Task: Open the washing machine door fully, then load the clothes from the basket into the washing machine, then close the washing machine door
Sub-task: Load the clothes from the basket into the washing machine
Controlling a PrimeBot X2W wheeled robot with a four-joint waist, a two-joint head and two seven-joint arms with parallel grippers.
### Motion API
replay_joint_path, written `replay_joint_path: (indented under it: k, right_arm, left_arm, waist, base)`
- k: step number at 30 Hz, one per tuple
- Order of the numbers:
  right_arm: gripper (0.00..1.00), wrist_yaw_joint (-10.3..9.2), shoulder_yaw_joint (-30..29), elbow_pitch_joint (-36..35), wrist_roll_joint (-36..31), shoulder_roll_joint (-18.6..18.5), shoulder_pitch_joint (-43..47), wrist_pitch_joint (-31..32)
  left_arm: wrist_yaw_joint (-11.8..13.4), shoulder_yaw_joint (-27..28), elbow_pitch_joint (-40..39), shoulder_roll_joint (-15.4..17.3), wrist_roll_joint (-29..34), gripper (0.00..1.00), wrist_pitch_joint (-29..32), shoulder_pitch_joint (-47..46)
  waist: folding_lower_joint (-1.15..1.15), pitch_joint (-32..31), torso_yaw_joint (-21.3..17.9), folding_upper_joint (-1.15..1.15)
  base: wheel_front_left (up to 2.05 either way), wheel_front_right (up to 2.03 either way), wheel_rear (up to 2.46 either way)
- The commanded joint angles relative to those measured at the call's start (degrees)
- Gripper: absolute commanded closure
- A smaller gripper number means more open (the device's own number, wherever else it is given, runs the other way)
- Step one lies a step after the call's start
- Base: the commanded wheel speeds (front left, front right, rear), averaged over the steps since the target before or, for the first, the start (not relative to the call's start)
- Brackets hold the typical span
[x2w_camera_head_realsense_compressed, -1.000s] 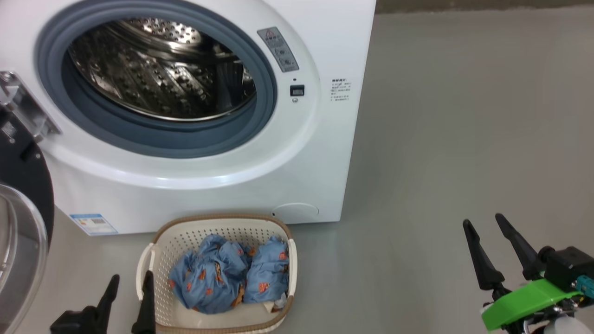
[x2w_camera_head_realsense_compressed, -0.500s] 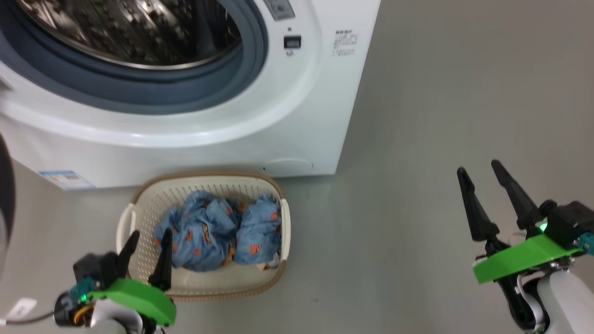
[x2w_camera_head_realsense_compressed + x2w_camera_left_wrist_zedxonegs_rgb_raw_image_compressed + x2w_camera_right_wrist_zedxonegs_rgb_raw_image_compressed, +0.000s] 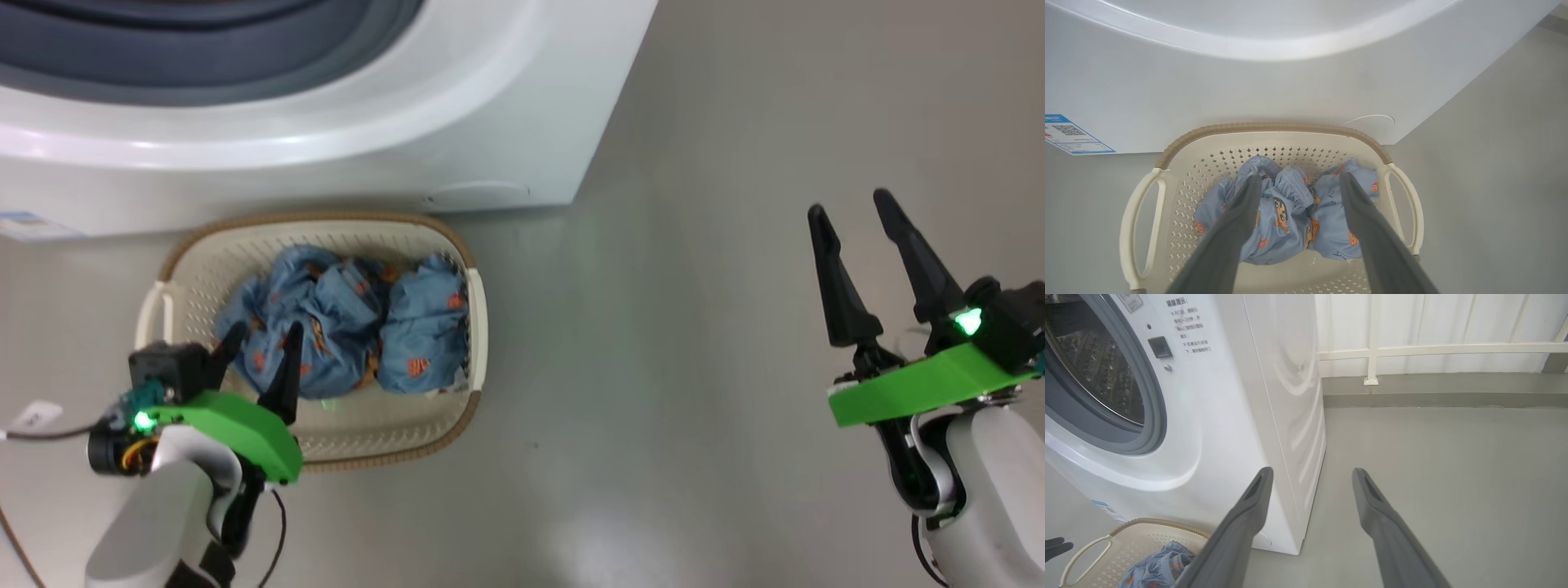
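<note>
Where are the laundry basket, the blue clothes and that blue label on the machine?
the basket [image 3: 1269, 127]: left wrist view, brown far rim.
the clothes [image 3: 1286, 212]: left wrist view, middle of the bundle.
the blue label [image 3: 1073, 136]: left wrist view, its printed face.

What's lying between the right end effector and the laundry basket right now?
Nothing. In the head view, the stretch of grey floor between the open right end effector and the basket is bare.

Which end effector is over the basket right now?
The left end effector: open, poised above the clothes in the basket. The right end effector, also open, is off to the side over the floor.
</note>
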Motion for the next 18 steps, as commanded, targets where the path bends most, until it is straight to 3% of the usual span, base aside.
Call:
replay_joint_path:
  k: [1,18]
  right_arm:
    - [0.0,0.25,0.77,-1.48,-0.76,-0.33,-0.49,-0.52]
    - [0.0,0.25,2.11,-1.73,-1.23,1.79,-4.36,-0.52]
  left_arm:
    - [-0.21,0.62,0.3,2.27,-1.01,0.0,-0.38,-1.57]
    - [-0.21,-9.81,11.77,5.62,-8.79,0.0,2.47,-14.18]
  waist:
    - [-0.01,4.44,-1.15,0.0]
    - [-0.01,14.64,-2.2,0.0]
  base:
    - [0.0,0.0,0.0]
    - [0.0,0.0,0.0]
